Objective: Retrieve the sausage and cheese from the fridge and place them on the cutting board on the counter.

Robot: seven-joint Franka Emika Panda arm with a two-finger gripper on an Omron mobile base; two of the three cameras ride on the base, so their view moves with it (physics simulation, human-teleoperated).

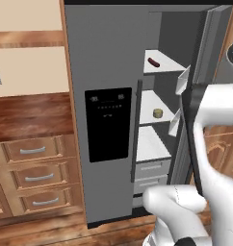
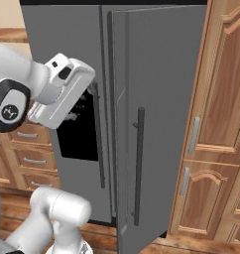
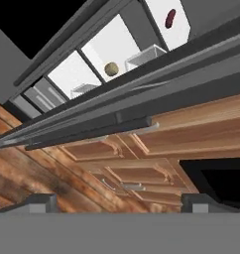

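Inside, sausage (image 1: 154, 63) mid-shelf; cheese (image 1: 158, 113) near edge

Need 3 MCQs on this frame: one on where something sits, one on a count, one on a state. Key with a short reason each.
1. Where is the sausage compared with the cheese?
A. On the shelf above it
B. On the same shelf
C. On the counter

2. How many drawers with silver handles show under the counter left of the fridge in the left base view?
A. One
B. Three
C. Five

3. What state is the fridge's right door in?
A. Shut
B. Swung open
C. Removed

Key:
1 A: the dark red link lies on the upper white shelf, the tan puck one shelf below.
2 B: three drawer fronts are stacked there.
3 B: the door stands out from the cabinet and the white shelves inside are exposed.
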